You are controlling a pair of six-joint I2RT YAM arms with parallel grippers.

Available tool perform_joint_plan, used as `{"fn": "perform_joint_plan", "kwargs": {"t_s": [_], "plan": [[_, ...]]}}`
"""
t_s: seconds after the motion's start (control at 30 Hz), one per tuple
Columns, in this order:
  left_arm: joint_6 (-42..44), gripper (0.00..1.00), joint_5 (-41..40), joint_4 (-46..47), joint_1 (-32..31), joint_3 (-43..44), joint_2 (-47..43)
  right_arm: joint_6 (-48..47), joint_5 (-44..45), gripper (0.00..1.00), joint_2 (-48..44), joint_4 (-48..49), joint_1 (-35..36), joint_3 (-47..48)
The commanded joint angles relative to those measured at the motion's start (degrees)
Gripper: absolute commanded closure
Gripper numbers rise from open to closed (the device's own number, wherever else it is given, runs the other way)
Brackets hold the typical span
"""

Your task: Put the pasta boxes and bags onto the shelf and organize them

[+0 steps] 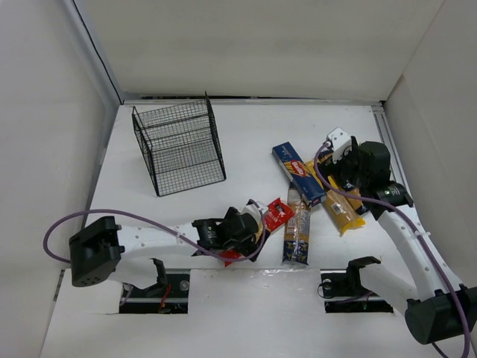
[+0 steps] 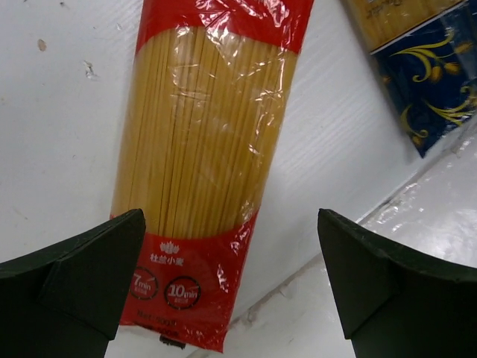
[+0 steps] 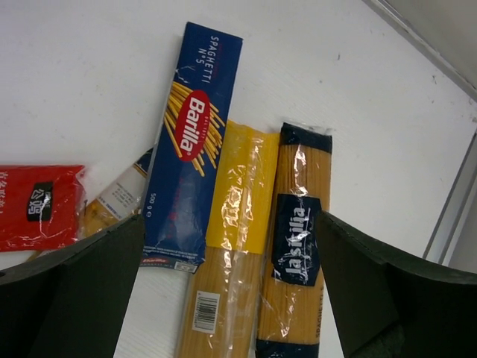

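The pasta packs lie clustered on the near right of the table, well apart from the shelf at far left. The red-and-yellow bag sits below the left gripper. The dark blue box, yellow bag and black-labelled bag sit below the right gripper. Both grippers hover with fingers spread wide, grasping nothing. Because the box overlaps the yellow bag, closing on one may drag its neighbour, and slick film may slip.

Glossy, crinkled plastic film wraps the red-and-yellow bag; the dark blue Barilla box is smooth card; the shelf is thin black wire mesh.
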Motion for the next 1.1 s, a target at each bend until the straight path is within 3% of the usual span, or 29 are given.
{"fn": "perform_joint_plan", "kwargs": {"t_s": [0.0,0.27,0.37,0.43,0.5,0.53,0.63,0.67,0.87,1.07], "plan": [[2.6,0.01,-1.8,1.7,-0.2,3.0,4.9,-1.2,-4.4,0.01,-0.1,3.7,0.4,-0.1],[4.6,0.01,-5.3,-1.0,-0.2,8.8,15.5,-2.2,-7.2,0.01,-0.1,4.3,0.4,-0.7],[4.0,0.01,-3.7,-1.0,-0.2,8.8,17.0,-2.3,-7.8,0.01,-0.1,4.3,0.4,-1.2],[2.5,0.06,-0.9,-0.5,-0.2,8.0,17.8,-2.3,-7.8,0.01,-0.1,4.3,0.4,-1.2],[0.7,0.23,-0.1,0.8,-0.2,6.9,19.9,-2.3,-7.8,0.01,-0.1,4.3,0.4,-1.2],[-0.3,0.43,0.8,0.8,-0.2,6.2,20.5,-2.3,-7.8,0.01,-0.1,4.3,0.4,-1.2],[-2.9,0.72,2.9,0.8,-0.2,6.2,22.2,-2.3,-7.8,0.01,-0.6,4.3,0.4,-1.2],[-3.7,1.0,2.9,0.2,-0.2,7.2,22.2,-2.3,-7.8,0.01,-1.1,4.3,0.4,-1.2],[-8.1,1.0,-5.0,-5.9,-4.2,14.6,17.1,-2.3,-7.8,0.01,-2.3,4.3,0.4,-1.8],[-14.7,1.0,-25.5,-14.3,-8.5,24.9,12.2,-2.3,-8.3,0.01,-2.3,4.8,0.4,-1.8]]}}
